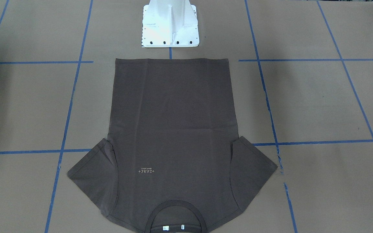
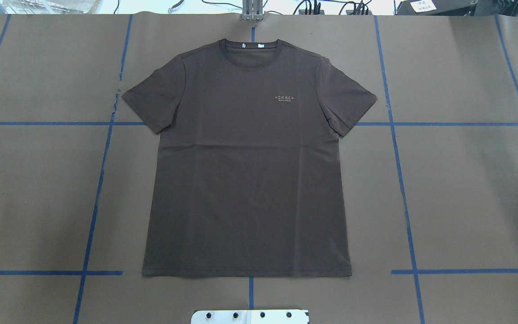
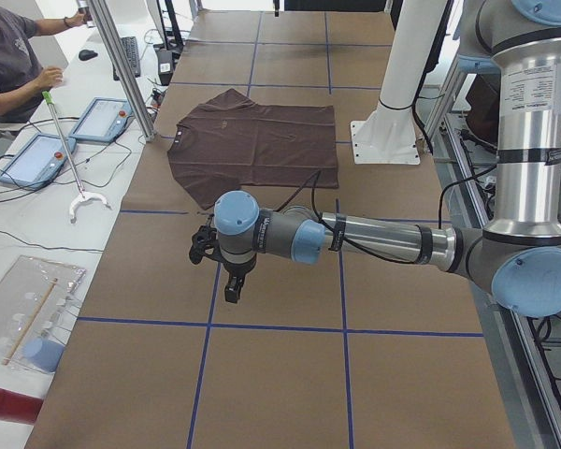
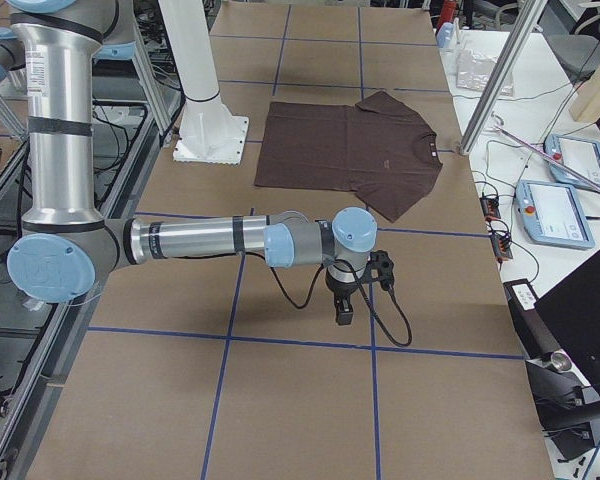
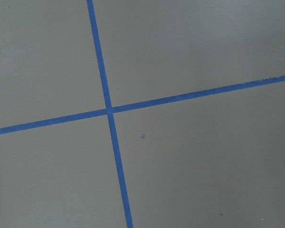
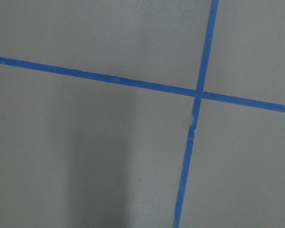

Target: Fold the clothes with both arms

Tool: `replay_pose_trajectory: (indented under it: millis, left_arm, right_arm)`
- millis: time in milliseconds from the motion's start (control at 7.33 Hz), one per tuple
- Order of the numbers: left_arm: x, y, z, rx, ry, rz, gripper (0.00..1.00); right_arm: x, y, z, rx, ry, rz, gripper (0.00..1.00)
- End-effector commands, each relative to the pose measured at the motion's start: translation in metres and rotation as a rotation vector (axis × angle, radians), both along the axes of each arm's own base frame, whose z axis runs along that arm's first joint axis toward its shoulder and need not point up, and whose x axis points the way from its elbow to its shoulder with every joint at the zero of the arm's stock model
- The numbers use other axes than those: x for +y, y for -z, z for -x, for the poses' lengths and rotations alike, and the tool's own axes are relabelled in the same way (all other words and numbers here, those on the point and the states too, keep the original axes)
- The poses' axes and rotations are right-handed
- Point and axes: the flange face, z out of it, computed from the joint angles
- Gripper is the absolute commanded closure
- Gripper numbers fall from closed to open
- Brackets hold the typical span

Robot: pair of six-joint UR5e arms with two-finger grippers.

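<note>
Exterior left view: the left gripper (image 3: pixel 232 290) is held pointing down over the taped table (image 3: pixel 402 374), well left of the T-shirt (image 3: pixel 252 145) — its finger state cannot be told. The T-shirt is laid flat, print up, at mid-table, collar at the far edge, hem near the pedestal (image 1: pixel 170 26). Well to the right, the right gripper (image 4: pixel 345 312) is held likewise — fingers open or closed cannot be told.

Left arm (image 3: pixel 383 241), right arm (image 4: pixel 195 240): silver-grey tubes, light blue joint caps, black cables, printed labels.
</note>
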Motion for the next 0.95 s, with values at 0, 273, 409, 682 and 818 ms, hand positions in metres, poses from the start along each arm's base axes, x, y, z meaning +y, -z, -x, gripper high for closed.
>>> replay_pose_trajectory:
  millis: [0,273,409,682,818]
  left_arm:
    - [0.003,0.001,0.000,0.002,0.004,0.001,0.00]
    - [0.002,0.002,-0.001,0.006,0.001,0.000,0.00]
    - [0.002,-0.002,-0.001,0.004,0.002,0.008,0.00]
    - [0.003,0.001,-0.001,0.002,0.004,0.004,0.00]
    - [0.003,0.005,-0.001,-0.001,0.004,-0.005,0.00]
  right_arm:
    - [-0.013,0.004,0.035,-0.081,0.058,-0.126,0.00]
    - [-0.067,0.037,0.109,-0.120,0.016,-0.094,0.00]
    - [-0.107,0.071,0.155,-0.139,-0.022,-0.026,0.00]
    - [-0.156,0.119,0.241,-0.125,-0.040,0.027,0.21]
    - [-0.169,0.133,0.277,-0.099,-0.017,0.008,0.30]
